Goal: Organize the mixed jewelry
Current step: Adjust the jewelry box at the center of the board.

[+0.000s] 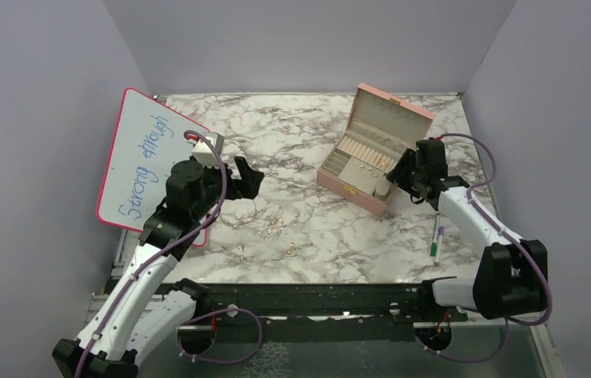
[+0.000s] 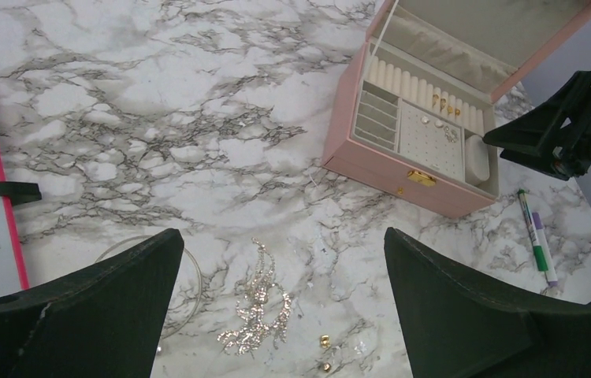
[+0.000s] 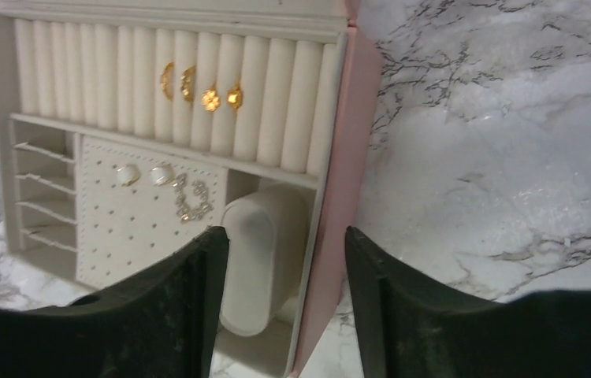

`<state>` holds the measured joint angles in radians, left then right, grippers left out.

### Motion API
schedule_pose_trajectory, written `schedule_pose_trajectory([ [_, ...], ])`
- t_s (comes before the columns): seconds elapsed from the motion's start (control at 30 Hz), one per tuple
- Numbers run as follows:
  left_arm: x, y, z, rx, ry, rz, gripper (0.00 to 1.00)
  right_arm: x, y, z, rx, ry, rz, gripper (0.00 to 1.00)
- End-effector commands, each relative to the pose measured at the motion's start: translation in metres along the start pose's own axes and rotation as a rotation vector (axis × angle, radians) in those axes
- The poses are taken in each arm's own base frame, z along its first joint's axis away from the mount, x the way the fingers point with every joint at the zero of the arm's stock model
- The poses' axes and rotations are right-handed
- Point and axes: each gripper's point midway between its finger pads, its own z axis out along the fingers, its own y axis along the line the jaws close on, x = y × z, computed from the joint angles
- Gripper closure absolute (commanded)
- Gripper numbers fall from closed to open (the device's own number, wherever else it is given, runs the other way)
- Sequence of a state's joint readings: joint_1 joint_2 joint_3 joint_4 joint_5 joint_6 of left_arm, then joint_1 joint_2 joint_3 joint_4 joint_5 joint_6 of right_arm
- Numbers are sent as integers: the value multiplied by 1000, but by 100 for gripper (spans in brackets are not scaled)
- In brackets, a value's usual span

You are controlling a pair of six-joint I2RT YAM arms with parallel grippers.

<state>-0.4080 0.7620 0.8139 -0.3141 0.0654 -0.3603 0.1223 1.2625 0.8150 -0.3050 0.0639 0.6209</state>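
1. The left gripper (image 2: pixel 280 236) is held wide open above the marble worktop (image 2: pixel 158 94), and nothing is caught between its fingers.
2. Right below it, the loose part of the mixed jewelry (image 2: pixel 257 311) is spread on the worktop. A sparkly cluster is seen in the middle, with two tiny gold bits (image 2: pixel 324 342) just beside it.
3. A thin silver hoop (image 2: pixel 198 276) is laid to the left of that cluster and is partly hidden behind the left finger.
4. The right gripper (image 3: pixel 284 232) is parted about halfway, with nothing held. It is hung over the near right corner of the pink box (image 3: pixel 343 157), just above a white cushion (image 3: pixel 265 244) tucked in its own compartment.
5. The box is sat on the far right of the worktop with its lid stood open.
6. Some jewelry is already stowed inside. Four gold pieces (image 3: pixel 198 87) are slotted into the ring rolls. Two pearly studs (image 3: pixel 143 175) and a small sparkly piece (image 3: pixel 190 197) are set on the dotted pad.
7. A green-and-white marker (image 2: pixel 535 236) and a purple one (image 2: pixel 546 252) are laid side by side on the worktop, just right of the box.
8. A pink-rimmed whiteboard (image 1: pixel 146 157) with blue writing is propped at the left edge, well apart from the jewelry.
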Motion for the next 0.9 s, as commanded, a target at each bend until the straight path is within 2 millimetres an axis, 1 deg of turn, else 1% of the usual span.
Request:
schedule_pose_trajectory([
  [0.0, -8, -11, 10, 53, -29, -12, 1, -24, -7, 17, 84, -81, 52, 46],
  [0.1, -6, -10, 15, 51, -22, -15, 1, -22, -16, 18, 122, -89, 51, 54],
  [0.17, -5, -9, 18, 50, -20, -15, 1, -23, -19, 17, 126, -106, 50, 56],
  [0.23, -5, -10, 21, 55, -22, -16, 1, -25, -20, 13, 129, -125, 50, 56],
  [0.3, -5, -11, 23, 61, -19, -15, 1, -29, -20, 11, 126, -146, 47, 52],
  [0.37, -4, -11, 25, 64, -15, -14, 1, -35, -18, 9, 119, -166, 41, 41],
  [0.43, -4, -11, 25, 66, -14, -12, 1, -39, -17, 10, 124, -181, 42, 33],
  [0.5, -4, -11, 25, 67, -14, -10, 1, -43, -18, 11, 136, -192, 43, 32],
  [0.53, -4, -11, 25, 66, -15, -9, 1, -45, -19, 13, 148, -195, 44, 33],
  [0.67, -3, -11, 24, 64, -18, -10, 1, -44, -27, 22, 201, -190, 45, 51],
  [0.73, -2, -10, 24, 61, -18, -11, 1, -43, -29, 27, 214, -182, 40, 58],
  [0.8, -1, -9, 24, 60, -15, -12, 1, -41, -29, 31, 214, -174, 31, 62],
  [0.87, -1, -9, 25, 59, -13, -13, 1, -39, -27, 37, 199, -162, 10, 63],
])
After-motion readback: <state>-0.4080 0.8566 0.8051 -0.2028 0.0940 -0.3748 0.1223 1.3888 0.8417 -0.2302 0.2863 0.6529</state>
